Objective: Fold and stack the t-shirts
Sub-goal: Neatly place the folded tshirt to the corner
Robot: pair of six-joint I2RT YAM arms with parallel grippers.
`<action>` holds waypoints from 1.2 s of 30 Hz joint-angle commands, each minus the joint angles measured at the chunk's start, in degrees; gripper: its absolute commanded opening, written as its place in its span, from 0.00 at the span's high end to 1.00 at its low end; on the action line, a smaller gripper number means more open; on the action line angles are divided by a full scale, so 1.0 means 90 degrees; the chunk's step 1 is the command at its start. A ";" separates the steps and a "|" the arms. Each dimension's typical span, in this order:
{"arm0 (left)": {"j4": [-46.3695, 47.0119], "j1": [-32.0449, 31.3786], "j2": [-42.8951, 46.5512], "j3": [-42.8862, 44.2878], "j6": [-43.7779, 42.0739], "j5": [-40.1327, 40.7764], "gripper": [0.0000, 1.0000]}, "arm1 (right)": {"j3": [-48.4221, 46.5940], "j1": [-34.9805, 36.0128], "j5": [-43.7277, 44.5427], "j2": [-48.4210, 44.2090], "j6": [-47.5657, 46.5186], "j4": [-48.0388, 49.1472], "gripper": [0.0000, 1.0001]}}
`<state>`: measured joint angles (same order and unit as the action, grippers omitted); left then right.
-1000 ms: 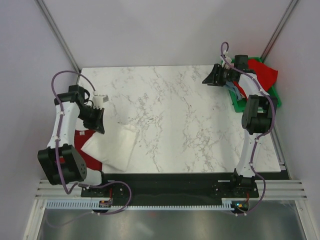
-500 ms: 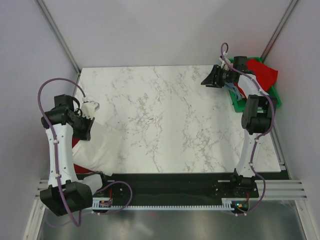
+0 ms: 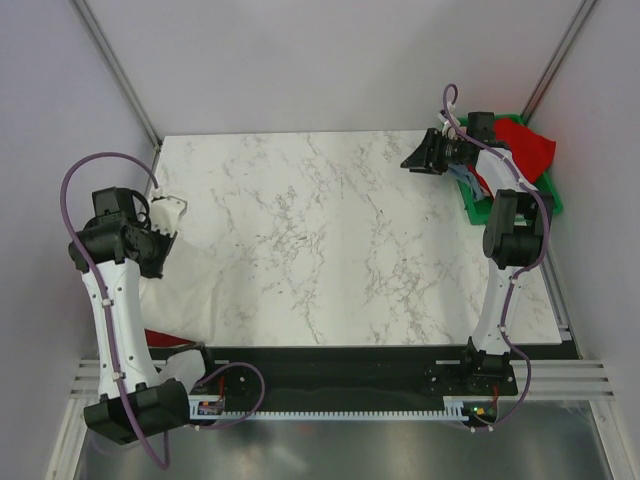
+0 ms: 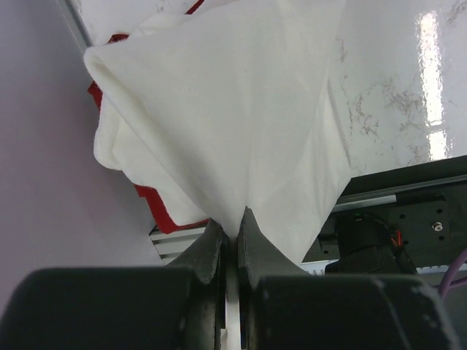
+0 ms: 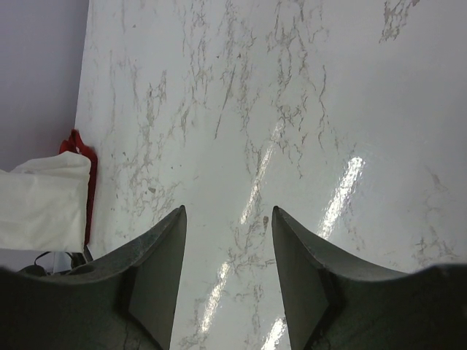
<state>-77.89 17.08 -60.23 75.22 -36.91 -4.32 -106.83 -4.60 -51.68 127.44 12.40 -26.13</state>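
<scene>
Gripping a pinch of the white t-shirt (image 4: 241, 109), the left hand (image 4: 230, 222) had both fingers closed tight on the cloth. The cloth fanned out from the fingertips in a broad, stretched cone. From above, the left hand (image 3: 162, 245) sat at the left edge of the desk (image 3: 350, 230), close to the wall. The white t-shirt (image 3: 190, 285) trailed from it toward the near left corner, lying partly on the marble top and partly past its edge. A red t-shirt (image 4: 157, 204) lay under the white one; only thin strips of it showed along the white cloth's left side and lower edge. In the overhead view a sliver of that red t-shirt (image 3: 160, 337) peeked out beside the left arm, near the front of the desk.

The right hand (image 3: 415, 158) hovered at the far right corner of the desk, well apart from the left hand. Its wrist view showed the right hand (image 5: 228, 211) with fingers (image 5: 157, 270) spread apart and nothing between them, only bare marble below. In that same view the white t-shirt (image 5: 44, 204) appeared far off at the desk's opposite side, with a red edge (image 5: 76, 142) just beside it.

A green bin (image 3: 478, 207) stood on the desk's far right corner, behind the right arm. A red garment (image 3: 525, 145) spilled over its rim, and a bit of bluish cloth showed at its near side, too small to make out.
</scene>
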 commanded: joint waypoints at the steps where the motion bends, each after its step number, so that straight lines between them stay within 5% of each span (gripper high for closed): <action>1: -0.1063 0.0104 0.0324 0.0148 -0.0469 0.0343 0.98 | 0.0004 0.0062 -0.0263 -0.0009 0.0018 0.0227 0.42; 18: 0.0509 0.1207 -0.0192 -0.0321 -0.1563 0.0539 0.98 | -0.0006 0.0257 -0.0303 0.0010 0.0194 0.0433 0.43; 36: 0.1681 0.1295 -0.1101 -0.0340 -0.1642 0.0528 0.98 | 0.0209 0.0306 -0.0264 -0.0087 0.0184 0.0462 0.43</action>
<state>-66.30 28.34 -70.87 71.81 -49.47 0.03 -104.99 -2.17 -52.90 127.46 14.35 -23.57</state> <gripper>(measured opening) 0.057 0.575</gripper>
